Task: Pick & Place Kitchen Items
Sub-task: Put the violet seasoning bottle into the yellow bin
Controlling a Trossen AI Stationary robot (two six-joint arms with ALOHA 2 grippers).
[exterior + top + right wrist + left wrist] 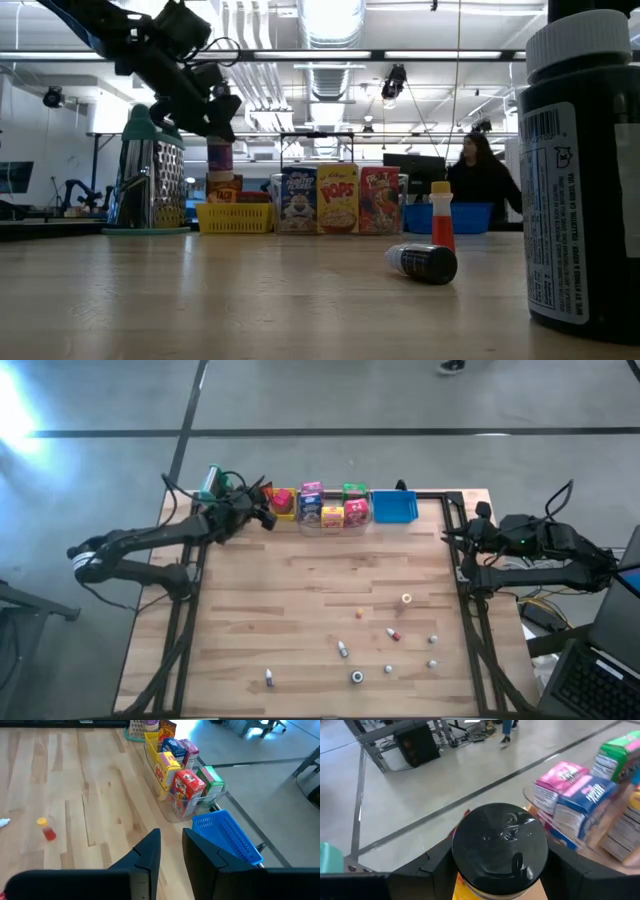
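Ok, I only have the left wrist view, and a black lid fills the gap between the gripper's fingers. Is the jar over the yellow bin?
Observer: Not squarely. From above, the left gripper sits at the left edge of the yellow bin.
Operator: Is the jar touching anything below it?
Observer: In the low view the jar hangs in the air, above the bin's rim.
Operator: And the other arm?
Observer: The right gripper waits at the table's right edge, near the blue bin.

Wooden table, bins, bottles

"POPS" — yellow mini cereal box
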